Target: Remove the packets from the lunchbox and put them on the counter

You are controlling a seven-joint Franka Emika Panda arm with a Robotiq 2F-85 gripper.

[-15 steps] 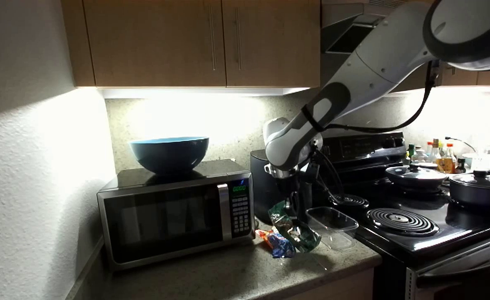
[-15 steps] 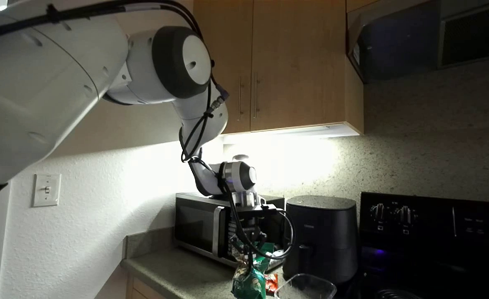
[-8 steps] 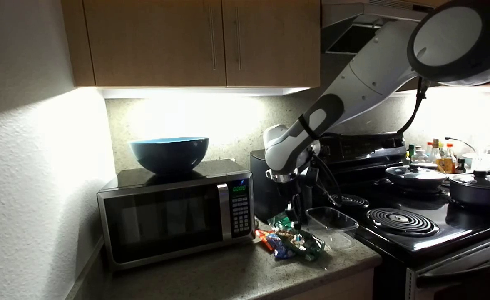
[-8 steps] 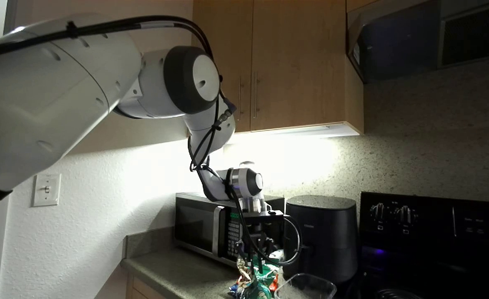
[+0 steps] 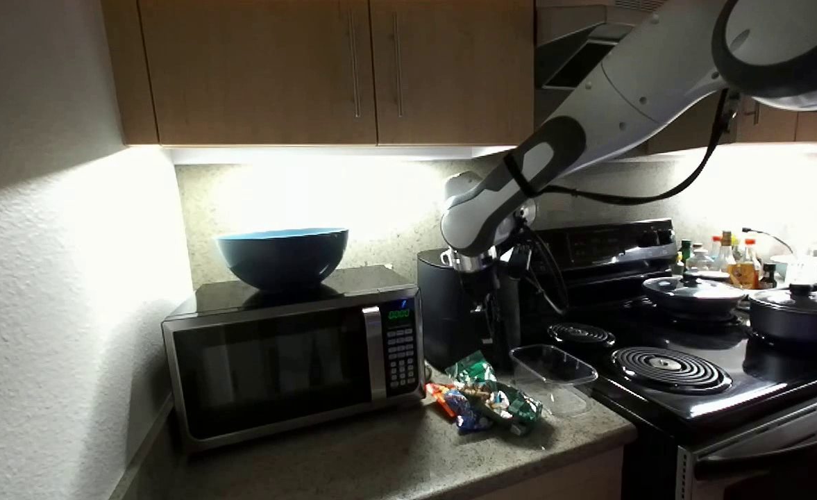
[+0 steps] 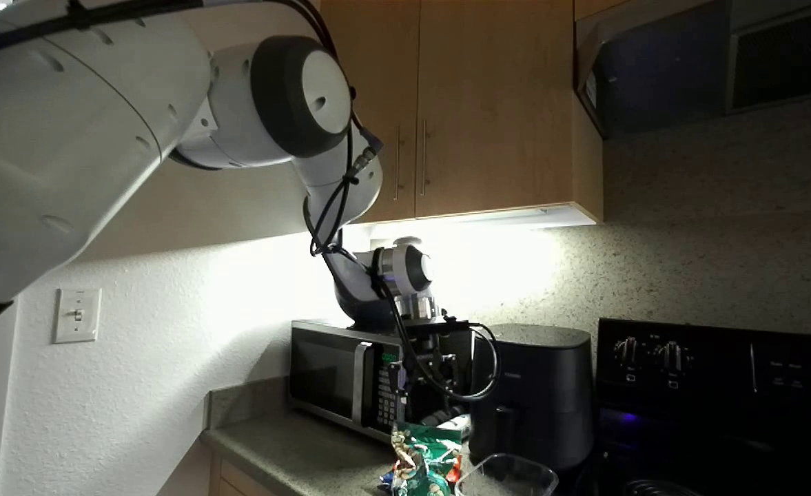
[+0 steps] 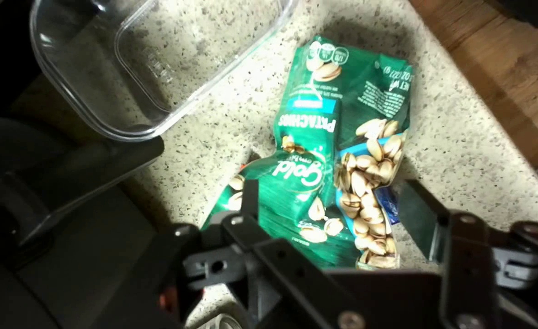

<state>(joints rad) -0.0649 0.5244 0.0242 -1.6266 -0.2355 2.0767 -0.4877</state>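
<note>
Apparently in the setting-down step, near the task's end, at the counter [image 5: 359, 451]. Calls next, most likely, for lifting away without snagging. See the blue bowl [image 5: 283, 260], inside mostly hidden, then the clear tub [image 7: 182, 59], likely the lunchbox, with nothing visible within. Note the gripper [image 7: 334, 208], spread wide, holding nothing. Find the packets [image 7: 305, 155] on the counter beside the tub: green uppermost, a red-orange packet [image 5: 441, 396] partly beneath.

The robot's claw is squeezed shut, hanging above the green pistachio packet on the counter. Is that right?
Not quite: the wrist view shows the gripper open, not shut. It does hang above the green pistachio packet on the counter.
</note>
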